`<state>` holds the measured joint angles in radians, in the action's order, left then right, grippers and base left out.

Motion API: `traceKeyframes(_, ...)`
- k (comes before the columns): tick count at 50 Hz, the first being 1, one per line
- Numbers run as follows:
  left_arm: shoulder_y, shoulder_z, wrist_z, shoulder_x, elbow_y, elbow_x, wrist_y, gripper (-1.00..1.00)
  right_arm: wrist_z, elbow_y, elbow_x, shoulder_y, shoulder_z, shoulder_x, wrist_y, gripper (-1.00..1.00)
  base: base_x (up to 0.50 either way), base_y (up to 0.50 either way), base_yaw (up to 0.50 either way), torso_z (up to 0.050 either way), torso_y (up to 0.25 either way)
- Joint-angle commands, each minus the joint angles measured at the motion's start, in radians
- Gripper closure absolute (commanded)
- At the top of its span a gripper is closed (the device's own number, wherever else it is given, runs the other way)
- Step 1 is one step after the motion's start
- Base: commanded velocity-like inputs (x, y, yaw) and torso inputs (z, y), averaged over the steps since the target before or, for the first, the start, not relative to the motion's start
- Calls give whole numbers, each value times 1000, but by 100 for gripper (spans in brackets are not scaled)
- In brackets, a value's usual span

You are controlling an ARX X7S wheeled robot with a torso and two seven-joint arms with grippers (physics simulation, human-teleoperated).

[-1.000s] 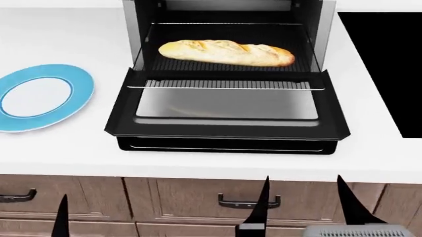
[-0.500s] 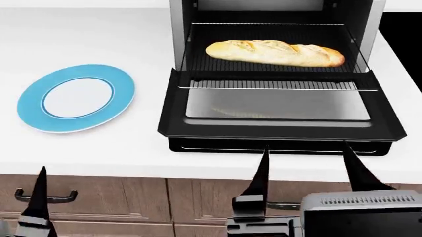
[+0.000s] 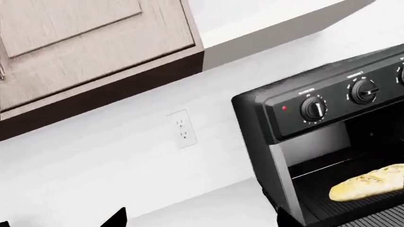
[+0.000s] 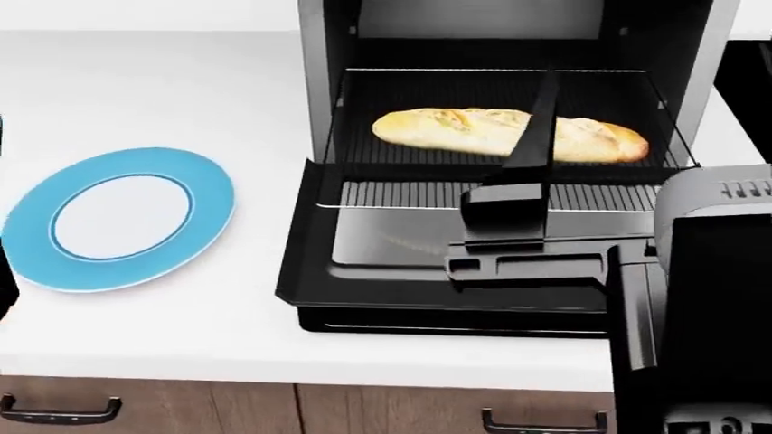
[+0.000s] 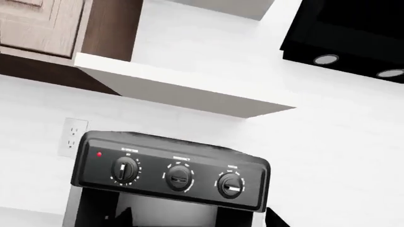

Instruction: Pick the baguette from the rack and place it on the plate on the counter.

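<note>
The baguette (image 4: 483, 131) lies on the rack (image 4: 410, 193) inside the open toaster oven. It also shows in the left wrist view (image 3: 369, 182). The blue-rimmed plate (image 4: 115, 217) sits on the white counter (image 4: 181, 90) to the left of the oven. My right gripper (image 4: 609, 95) is open over the oven door. One finger (image 4: 533, 127) crosses in front of the loaf and the other is hard to make out. In the right wrist view the right gripper (image 5: 200, 220) faces the oven front. My left gripper (image 3: 198, 222) is open and empty, away from the loaf.
The oven door (image 4: 399, 244) lies flat toward me on the counter. The oven's knob panel (image 5: 177, 177) is above the opening. A black cooktop (image 4: 754, 81) is at the right edge. Wood cabinets with dark handles (image 4: 61, 411) run below the counter.
My right arm has risen and reached forward, so its finger now stands before the baguette. The head view has moved closer and lower, and the left gripper has nearly left it.
</note>
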<state>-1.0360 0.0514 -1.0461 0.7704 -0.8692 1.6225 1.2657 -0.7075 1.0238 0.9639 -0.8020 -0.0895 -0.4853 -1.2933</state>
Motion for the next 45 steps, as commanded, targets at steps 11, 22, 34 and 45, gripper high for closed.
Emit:
traceKeyframes(11, -299, 115, -217, 104, 55, 330, 19, -100, -351, 19, 510, -220, -58, -137, -26, -100, 481, 0, 0, 41, 133)
traceKeyframes(22, -216, 51, -103, 82, 69, 208, 32, -100, -336, 14, 490, -184, -64, -156, 23, -100, 225, 0, 0, 22, 67)
traceKeyframes(34, -280, 187, 408, -93, 269, -244, 43, -100, -364, 23, 477, -138, 7, -286, 193, -100, 0, 0, 0, 0, 0)
traceKeyframes(45, -349, 372, 778, -210, 506, -448, -82, -100, -392, 22, 461, -126, 105, -395, 343, -100, 0, 0, 0, 0, 0)
